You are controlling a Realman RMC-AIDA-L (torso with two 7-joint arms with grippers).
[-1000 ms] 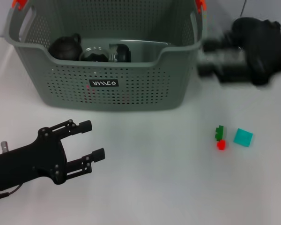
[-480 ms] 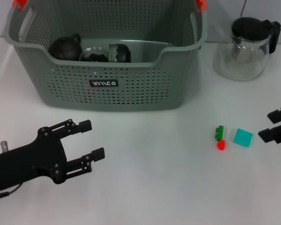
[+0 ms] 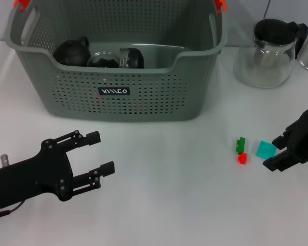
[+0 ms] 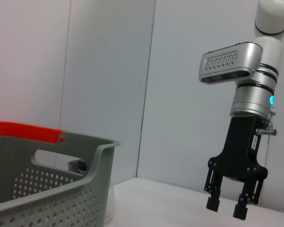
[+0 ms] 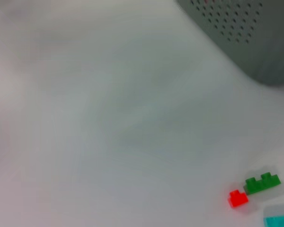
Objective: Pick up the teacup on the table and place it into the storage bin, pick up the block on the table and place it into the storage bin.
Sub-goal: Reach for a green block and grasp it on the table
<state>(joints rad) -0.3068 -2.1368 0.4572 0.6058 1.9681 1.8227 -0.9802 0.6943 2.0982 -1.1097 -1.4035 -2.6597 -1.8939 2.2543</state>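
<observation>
- One bin (image 3: 143, 97), one glass teapot (image 3: 267, 51), three small blocks on the table (image 3: 185, 195): green block (image 3: 241, 144), red block (image 3: 242, 159), teal block (image 3: 266, 149).
- Bin holds a black teapot (image 3: 72, 51) plus two dark, cup-like items.
- Right gripper (image 3: 278, 151) has moved in since half a second ago, now just beside the teal block, fingers spread.
- Left gripper (image 3: 97, 154) unchanged, spread, well above the table.
- Green and red blocks touch, forming a short line running toward the bin.
</observation>
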